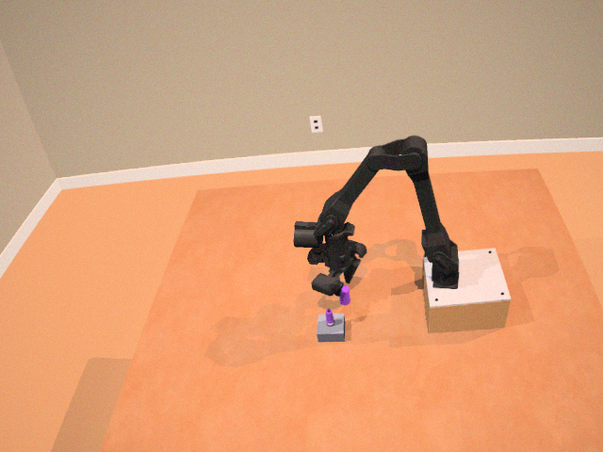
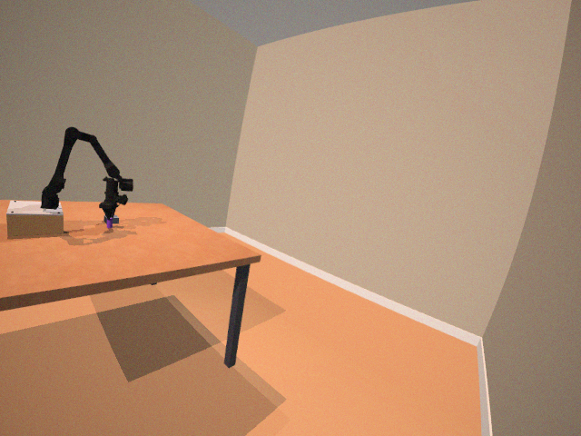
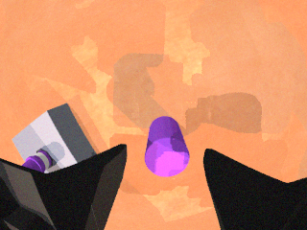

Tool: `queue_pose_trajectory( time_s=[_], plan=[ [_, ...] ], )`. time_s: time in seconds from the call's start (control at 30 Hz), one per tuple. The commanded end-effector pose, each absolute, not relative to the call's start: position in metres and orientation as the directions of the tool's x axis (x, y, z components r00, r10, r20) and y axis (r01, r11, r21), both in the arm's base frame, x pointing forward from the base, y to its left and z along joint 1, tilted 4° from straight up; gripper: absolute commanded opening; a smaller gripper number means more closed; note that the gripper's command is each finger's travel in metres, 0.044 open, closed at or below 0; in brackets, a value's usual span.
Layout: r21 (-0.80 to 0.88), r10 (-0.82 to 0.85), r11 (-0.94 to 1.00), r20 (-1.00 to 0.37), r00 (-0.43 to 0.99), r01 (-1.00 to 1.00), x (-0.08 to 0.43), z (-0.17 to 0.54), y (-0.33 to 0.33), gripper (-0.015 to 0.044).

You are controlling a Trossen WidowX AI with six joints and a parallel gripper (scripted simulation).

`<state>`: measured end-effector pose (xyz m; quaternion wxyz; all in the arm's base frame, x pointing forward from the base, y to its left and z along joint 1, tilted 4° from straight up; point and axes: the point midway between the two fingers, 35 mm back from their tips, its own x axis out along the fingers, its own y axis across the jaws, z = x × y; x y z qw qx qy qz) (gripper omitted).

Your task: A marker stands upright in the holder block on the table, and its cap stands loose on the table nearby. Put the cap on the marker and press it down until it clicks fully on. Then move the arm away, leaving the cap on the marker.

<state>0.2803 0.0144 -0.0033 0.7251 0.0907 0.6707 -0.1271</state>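
The purple cap (image 1: 345, 295) (image 2: 109, 223) (image 3: 165, 139) stands on the table. My gripper (image 1: 343, 286) (image 2: 109, 217) (image 3: 165, 153) points down just above it and is open. In the wrist view the cap shows between the two fingertips, with a gap on each side. The purple marker (image 1: 329, 316) (image 3: 33, 163) stands upright, tip up, in the grey holder block (image 1: 331, 336) (image 2: 115, 220) (image 3: 40, 129). In the wrist view the block is to the left, partly hidden by the left finger. The marker is hidden behind the gripper in the exterior view.
The arm's base stands on a box with a white top (image 1: 480, 277) (image 2: 28, 207), to the right of the block in the top view. The block is close beside the cap and the left finger. The table edge (image 2: 187, 271) shows in the exterior view.
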Motion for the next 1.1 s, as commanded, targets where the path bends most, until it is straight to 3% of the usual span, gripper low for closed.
queue_pose_trajectory(
  time_s=[0.0,0.63,0.77,1.07],
  plan=[
    [-0.036,-0.058,0.953,-0.996,0.062,0.302,0.279,-0.011,0.015,0.0246],
    [-0.037,-0.058,0.953,-0.996,0.061,0.302,0.279,-0.039,0.013,0.0246],
    [-0.037,-0.058,0.953,-0.996,0.061,0.302,0.279,-0.038,0.012,0.0141],
    [-0.037,-0.058,0.953,-0.996,0.061,0.302,0.279,-0.038,0.012,0.0081]
  ],
)
